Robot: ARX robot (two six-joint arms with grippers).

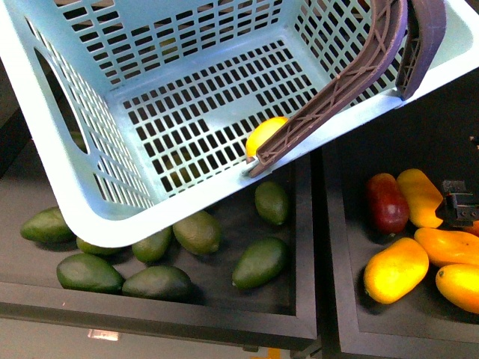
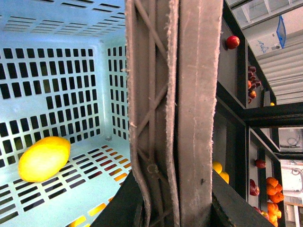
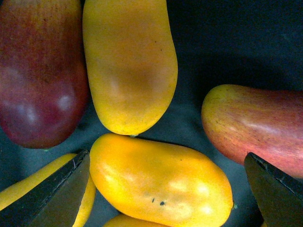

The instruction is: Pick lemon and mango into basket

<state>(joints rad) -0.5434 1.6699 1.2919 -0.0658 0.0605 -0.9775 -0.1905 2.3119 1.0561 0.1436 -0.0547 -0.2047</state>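
Observation:
The pale teal basket (image 1: 187,97) hangs tilted over the trays and fills the top of the front view. Its two brown handles (image 2: 175,118) are pressed together, and my left gripper (image 2: 170,208) is shut on them. The lemon (image 2: 44,159) lies on the slotted basket floor, and in the front view the lemon (image 1: 266,136) shows partly behind a handle. My right gripper (image 3: 165,189) is open just above a yellow-orange mango (image 3: 158,182), with one finger on each side of it and not touching. In the front view the right gripper (image 1: 458,208) is at the right edge.
Several more mangoes (image 1: 396,269) and a dark red fruit (image 1: 387,202) lie in the right black tray (image 1: 340,314). Several dark green oval fruits (image 1: 259,262) fill the left tray under the basket. Shelves of fruit (image 2: 272,189) stand beyond.

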